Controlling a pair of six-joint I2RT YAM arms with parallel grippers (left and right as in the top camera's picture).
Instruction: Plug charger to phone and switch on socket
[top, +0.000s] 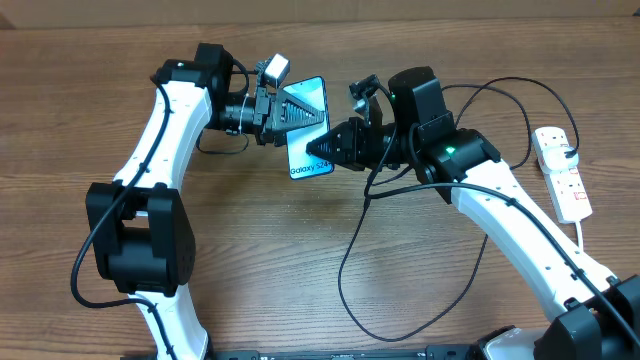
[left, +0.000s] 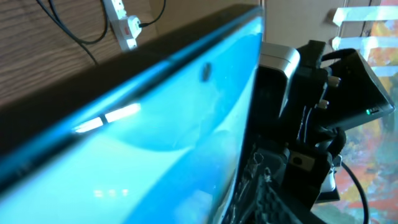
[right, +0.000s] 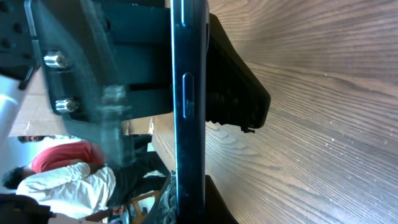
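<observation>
The phone (top: 308, 125), with a light blue screen, is held off the table between both arms. My right gripper (top: 325, 148) is shut on its lower right edge; in the right wrist view the phone (right: 189, 112) stands edge-on between my fingers (right: 217, 208). My left gripper (top: 285, 112) sits over the phone's upper left, and its blurred finger (right: 106, 93) stands off the phone's face, so the jaws look open. The screen (left: 155, 137) fills the left wrist view. The charger cable (top: 345, 270) loops over the table below my right arm; its connector tip is hidden. The socket (top: 562, 170) lies at the far right.
A white cord (top: 583, 235) runs from the socket toward the front right. The socket (left: 121, 25) and a black cable (left: 74, 31) also show at the top of the left wrist view. Both arm bases stand along the table's front edge.
</observation>
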